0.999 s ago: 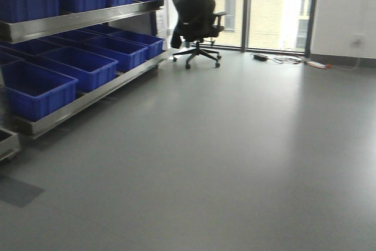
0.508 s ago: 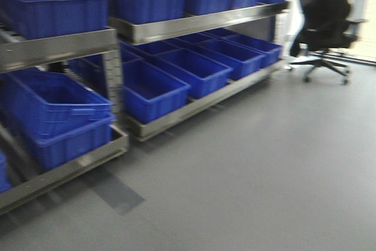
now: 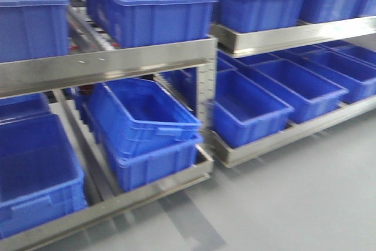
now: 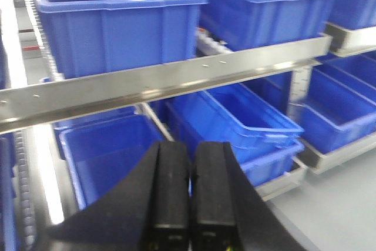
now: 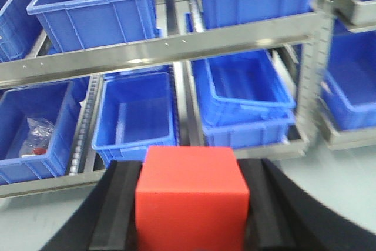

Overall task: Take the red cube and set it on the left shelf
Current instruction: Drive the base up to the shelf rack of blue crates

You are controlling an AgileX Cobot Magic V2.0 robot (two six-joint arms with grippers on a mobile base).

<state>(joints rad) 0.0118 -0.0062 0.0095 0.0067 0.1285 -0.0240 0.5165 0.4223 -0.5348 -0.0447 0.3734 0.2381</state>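
The red cube [image 5: 191, 198] fills the bottom of the right wrist view, clamped between the black fingers [image 5: 120, 204] of my right gripper [image 5: 191, 171]. The left shelf [image 3: 117, 63], a steel rack with a brushed front rail, faces me in the front view, stocked with ribbed blue crates [image 3: 141, 123]. It also shows in the left wrist view [image 4: 176, 77] and the right wrist view [image 5: 176, 51]. My left gripper [image 4: 189, 148] is shut with nothing between its fingers, held in front of the rack's lower level. Neither gripper shows in the front view.
A second steel rack section [image 3: 282, 36] with blue crates continues to the right. A crate at lower left holds a clear bag with something red [image 5: 36, 136]. Grey floor [image 3: 294, 204] runs along the rack's foot. An upright post [image 3: 205, 86] divides the sections.
The view has swung left: the office chair and windows have left the frame, and the rack with blue crates now fills it from close by.
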